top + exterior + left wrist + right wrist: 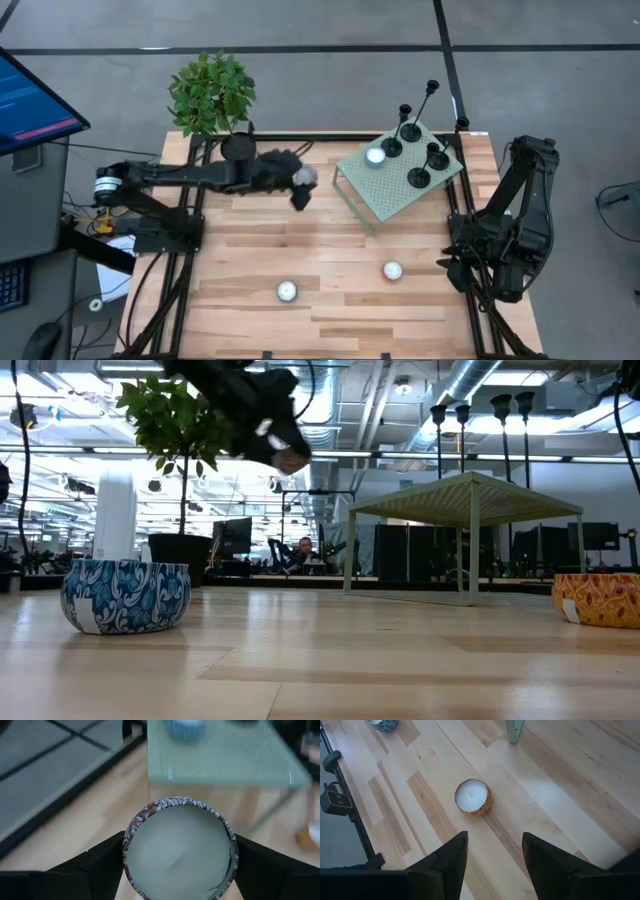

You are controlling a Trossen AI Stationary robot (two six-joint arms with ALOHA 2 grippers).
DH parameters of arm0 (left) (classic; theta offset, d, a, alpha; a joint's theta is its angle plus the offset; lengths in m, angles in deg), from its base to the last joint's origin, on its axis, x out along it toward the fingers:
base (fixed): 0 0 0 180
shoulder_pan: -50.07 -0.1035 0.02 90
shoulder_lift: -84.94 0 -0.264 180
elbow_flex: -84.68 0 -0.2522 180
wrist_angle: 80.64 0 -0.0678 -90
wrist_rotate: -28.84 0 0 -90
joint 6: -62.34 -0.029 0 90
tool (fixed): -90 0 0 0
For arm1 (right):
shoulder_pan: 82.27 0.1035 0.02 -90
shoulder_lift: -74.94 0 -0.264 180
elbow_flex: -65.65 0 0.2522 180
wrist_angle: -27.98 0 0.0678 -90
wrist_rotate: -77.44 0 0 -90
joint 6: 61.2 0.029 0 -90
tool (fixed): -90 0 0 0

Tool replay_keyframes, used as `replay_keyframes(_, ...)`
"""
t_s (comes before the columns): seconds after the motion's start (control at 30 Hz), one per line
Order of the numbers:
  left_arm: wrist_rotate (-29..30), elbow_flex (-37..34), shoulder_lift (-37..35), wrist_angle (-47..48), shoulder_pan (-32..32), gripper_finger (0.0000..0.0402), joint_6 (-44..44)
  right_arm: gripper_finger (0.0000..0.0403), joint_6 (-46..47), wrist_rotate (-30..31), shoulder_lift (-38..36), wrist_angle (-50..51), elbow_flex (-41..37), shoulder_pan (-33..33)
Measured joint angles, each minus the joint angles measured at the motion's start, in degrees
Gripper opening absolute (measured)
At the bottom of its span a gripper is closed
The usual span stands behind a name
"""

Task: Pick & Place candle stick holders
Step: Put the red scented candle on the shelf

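filling the left wrist view, a white tealight candle in a patterned tin sits clamped between the two dark fingers of the left hand, which hangs above the far half of the worktop, between the potted plant and the green rack. the hand is spread wide around the tin, gripping its sides. my judgement: it is carrying this candle toward the rack, and doing that well means keeping the tin level and coming in high enough to clear the rack's edge. the candle stick holders stand upright on the rack at the far right corner, with another candle beside them. the right hand waits part open and empty above the worktop's right side, over a candle in an orange tin.
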Motion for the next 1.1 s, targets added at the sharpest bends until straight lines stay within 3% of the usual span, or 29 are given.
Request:
replay_keyframes(0.33, -2.95, 18.25, 18.20, -3.71, -2.57, 0.0310, -6.01, 0.0179, 0.02, 0.00, 0.00, -0.19, 0.00, 0.00)
replay_keyframes(0.53, -3.48, 26.11, 25.46, -3.84, -2.44, 0.0310, -7.39, 0.0179, 0.02, 0.00, 0.01, -0.18, 0.00, 0.00)
replay_keyframes(0.83, -6.18, 28.93, 29.83, -5.30, 2.15, 0.0310, -6.99, 0.0179, 0.00, 0.00, 0.00, 0.00, 0.00, 0.00)
replay_keyframes(1.1, -6.12, 28.93, 33.74, -16.52, 2.87, 0.0310, -3.40, 0.0179, 0.02, 0.00, 0.00, 0.22, 0.00, 0.00)
